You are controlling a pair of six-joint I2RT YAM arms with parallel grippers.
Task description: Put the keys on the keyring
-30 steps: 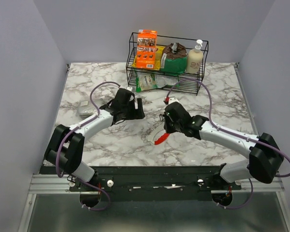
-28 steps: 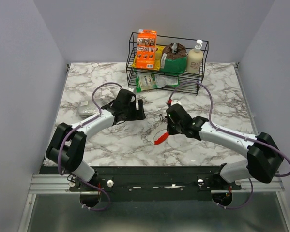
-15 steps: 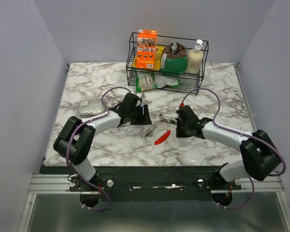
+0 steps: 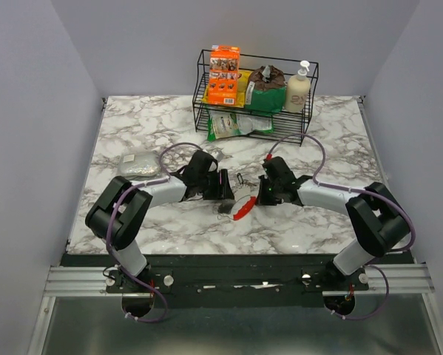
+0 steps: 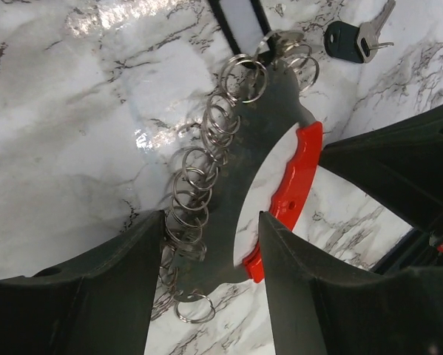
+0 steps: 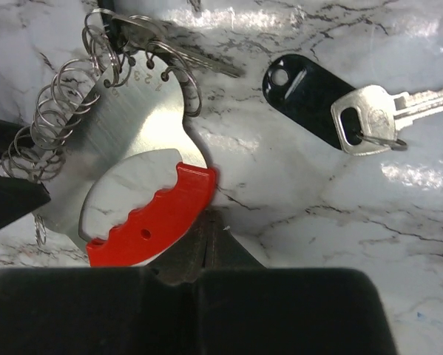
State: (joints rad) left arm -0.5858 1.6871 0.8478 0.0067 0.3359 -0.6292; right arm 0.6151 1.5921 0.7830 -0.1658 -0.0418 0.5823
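Across the whole scene spreads the marble table (image 4: 132,126), and a black wire basket (image 4: 203,96) stands at its far edge holding an orange box (image 4: 224,74), a green bag (image 4: 266,92) and a pump bottle (image 4: 298,89). Both arms lie low and reach inward, meeting near the table's middle.

The left hand (image 5: 210,218) is a little over half open. Its two dark fingers (image 5: 95,296) straddle the lower end of the keyring plate (image 5: 262,118) without yet gripping it. The right hand (image 6: 206,222) has its fingers pressed together to a thin seam, with the tip against the lower edge of the red grip (image 6: 151,214). I cannot tell whether it pinches that edge.

The keyring plate is a flat steel crescent lying on the marble between the two hands, and the red grip runs along its inner curve. A row of split rings (image 5: 199,185) hangs overlapping along its outer edge, and one loose ring (image 5: 194,307) lies just beside the lower end.

The keys (image 6: 210,64) sit at the plate's upper end. Their heads are among the rings there, and one slim blade pokes out onto the marble. Near them, apart from the plate, lies a single silver key (image 6: 362,122), joined by a small ring to a black oval fob (image 6: 306,92).
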